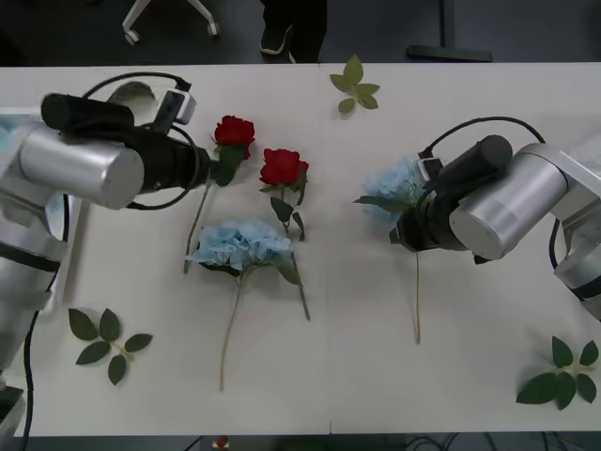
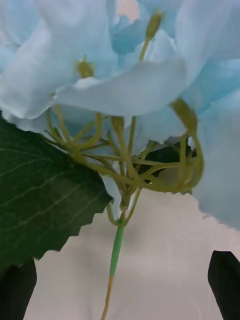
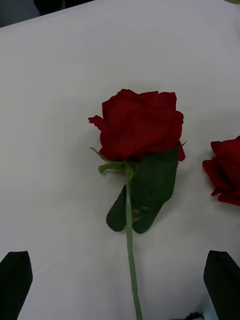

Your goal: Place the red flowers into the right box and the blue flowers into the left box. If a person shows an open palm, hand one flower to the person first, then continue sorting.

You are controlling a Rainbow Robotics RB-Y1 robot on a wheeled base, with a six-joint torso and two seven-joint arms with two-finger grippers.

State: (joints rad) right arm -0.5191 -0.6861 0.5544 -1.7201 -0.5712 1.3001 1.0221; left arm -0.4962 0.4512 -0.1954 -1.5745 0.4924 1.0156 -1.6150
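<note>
The left gripper (image 3: 120, 285) hovers over the far-left part of the white table (image 1: 470, 376), its two black fingers (image 3: 15, 282) spread wide apart with nothing between them. Directly beneath it lies a red rose (image 3: 140, 127), its bloom pointing to the far side and its thin green stem running back between the open fingers. In the front view this rose (image 1: 234, 132) sits just beyond the tip of the left arm. A second red rose (image 1: 283, 166) lies just to its right, close by but not touching.

The right gripper (image 2: 120, 285) hangs low on the right side of the table, its black fingers (image 2: 225, 282) also apart and empty. Right in front of it is a pale blue flower (image 2: 130, 75), the fluffy head very near the camera, with a dark green leaf (image 2: 40, 200) beside the stem. In the front view this blue flower (image 1: 394, 183) lies partly under the right arm, its stem stretching toward the near edge.

Another blue flower (image 1: 241, 242) rests near the table's middle, nearer than the two roses, with its stem angled toward the near edge.

Loose green leaf sprigs lie at the far centre (image 1: 354, 85), the near left (image 1: 106, 340) and the near right (image 1: 563, 374).
</note>
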